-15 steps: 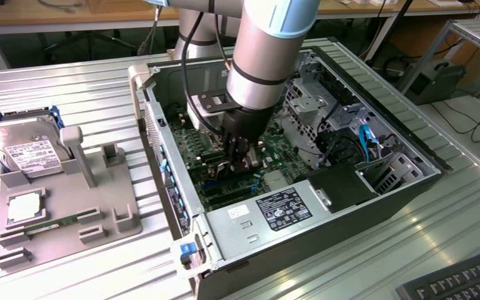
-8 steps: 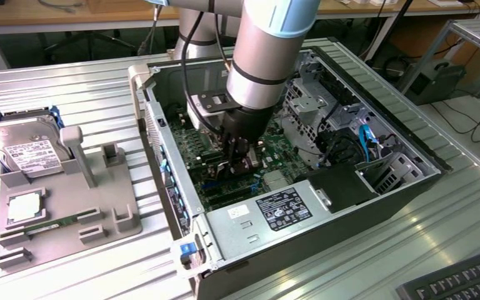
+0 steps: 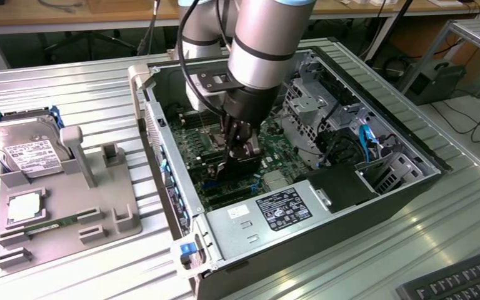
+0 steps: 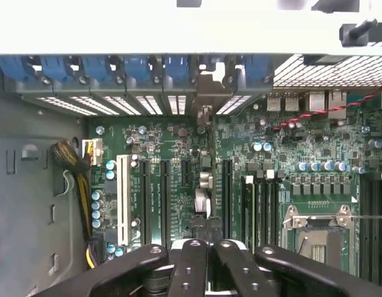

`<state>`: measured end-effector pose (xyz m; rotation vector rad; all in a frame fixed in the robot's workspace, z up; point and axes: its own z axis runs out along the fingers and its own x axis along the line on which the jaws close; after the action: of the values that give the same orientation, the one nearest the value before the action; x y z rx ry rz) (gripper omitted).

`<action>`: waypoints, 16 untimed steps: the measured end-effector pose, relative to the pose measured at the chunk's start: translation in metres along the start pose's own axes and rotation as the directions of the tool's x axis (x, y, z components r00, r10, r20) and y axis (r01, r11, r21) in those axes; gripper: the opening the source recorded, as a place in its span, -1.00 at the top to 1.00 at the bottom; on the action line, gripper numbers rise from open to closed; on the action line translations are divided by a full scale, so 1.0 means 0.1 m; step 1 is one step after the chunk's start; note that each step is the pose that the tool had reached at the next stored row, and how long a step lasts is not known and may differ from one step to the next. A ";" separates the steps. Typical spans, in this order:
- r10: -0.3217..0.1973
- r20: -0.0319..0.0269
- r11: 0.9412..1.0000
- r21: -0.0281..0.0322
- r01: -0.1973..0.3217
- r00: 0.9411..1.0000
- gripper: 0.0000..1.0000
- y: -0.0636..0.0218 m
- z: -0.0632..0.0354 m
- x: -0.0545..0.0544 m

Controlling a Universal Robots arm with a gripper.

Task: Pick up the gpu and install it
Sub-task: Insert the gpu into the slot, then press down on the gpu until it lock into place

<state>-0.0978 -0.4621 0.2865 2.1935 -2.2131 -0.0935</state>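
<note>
One gripper [image 3: 242,149] stood inside the open computer case [image 3: 332,206] at frame centre, fingers clamped on the upright gpu [image 4: 205,185], edge-on above a motherboard [image 4: 172,154] slot. Pickup was complete; whether the card was fully seated could not be told.

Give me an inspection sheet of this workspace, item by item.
Surface: ribbed metal table, open computer case lying on it.
Job's things: thin black gpu card upright over green motherboard.
Clutter: silver hard drive, grey fixture, black keyboard.
Grippers: black gripper closed on the card's top edge.
Cables: blue cable inside case; yellow-black bundle.
Surroundings: wooden benches.
</note>
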 end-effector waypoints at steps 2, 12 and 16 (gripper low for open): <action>0.000 0.000 1.000 0.001 0.000 1.000 0.79 0.026 0.002 -0.02; -0.002 0.000 1.000 0.004 0.002 1.000 0.79 0.050 0.016 -0.05; -0.002 0.000 1.000 0.004 0.002 1.000 0.79 0.050 0.016 -0.05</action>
<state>-0.1029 -0.4575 0.2853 2.1971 -2.2129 -0.0892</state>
